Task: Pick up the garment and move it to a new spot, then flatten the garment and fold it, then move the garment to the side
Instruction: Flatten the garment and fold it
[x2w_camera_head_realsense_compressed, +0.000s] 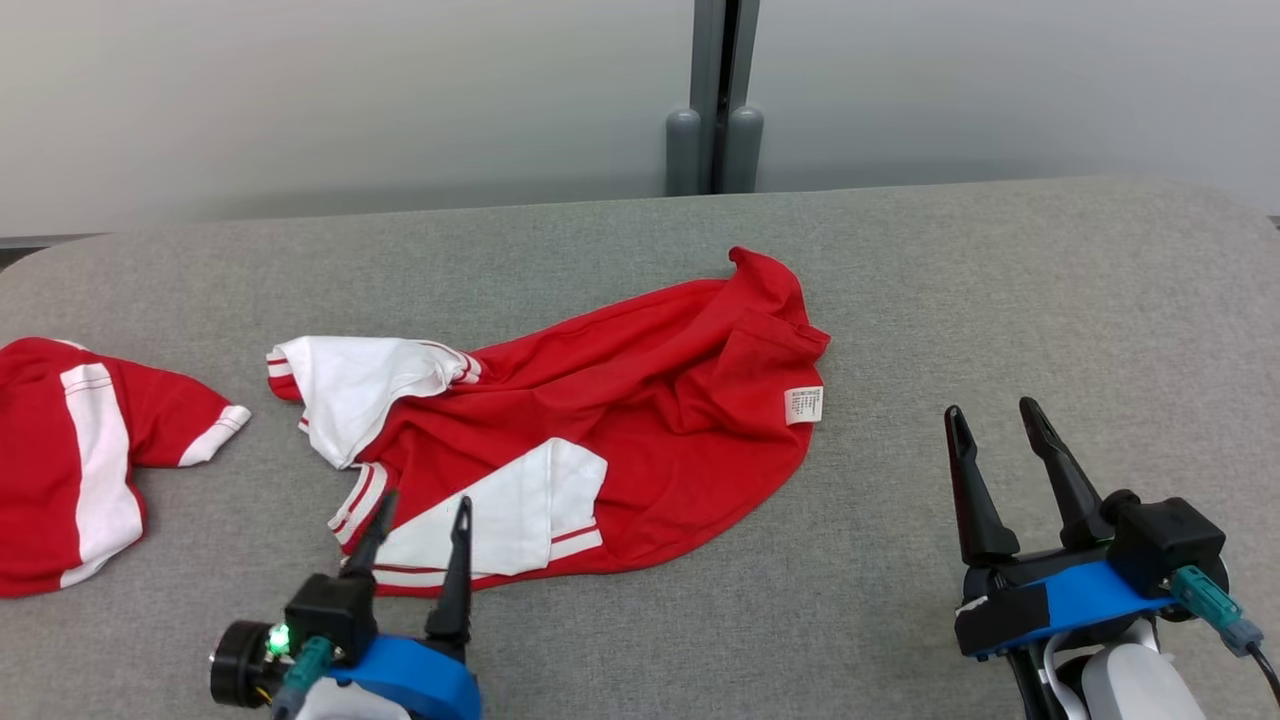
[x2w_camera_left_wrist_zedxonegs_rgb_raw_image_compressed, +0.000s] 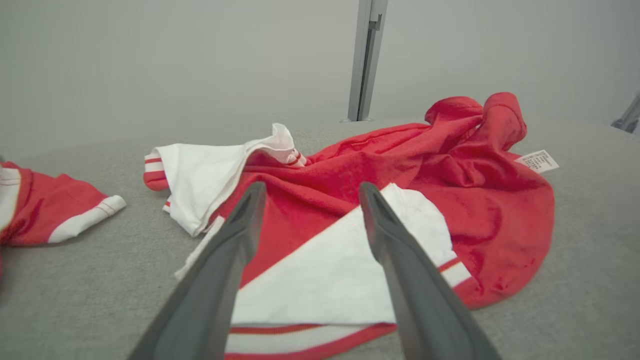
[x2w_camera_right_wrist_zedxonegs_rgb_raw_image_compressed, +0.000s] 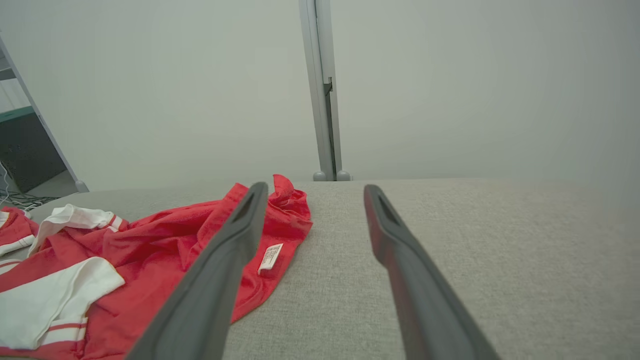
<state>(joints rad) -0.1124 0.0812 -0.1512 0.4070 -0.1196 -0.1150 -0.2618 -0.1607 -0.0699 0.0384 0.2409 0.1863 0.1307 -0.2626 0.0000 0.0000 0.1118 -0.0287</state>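
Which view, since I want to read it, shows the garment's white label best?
Head view: the white label on the red garment is seen squarely from above. Left wrist view shows it slanted, at a low angle; right wrist view, narrow, foreshortened.

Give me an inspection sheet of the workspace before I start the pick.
Surface: grey fabric-covered table, bare to the right of the garment.
Job's things: crumpled red-and-white jersey garment lying mid-table, not yet flattened; white care label showing near its right edge.
Clutter: second red-and-white garment at the table's left edge, apart from the first.
Grippers: left gripper open at the garment's near edge, holding nothing; right gripper open over bare surface, right of the garment.
Cables: teal-plugged dark cable at the right wrist, away from the cloth.
Surroundings: pale wall and grey metal post behind the table.
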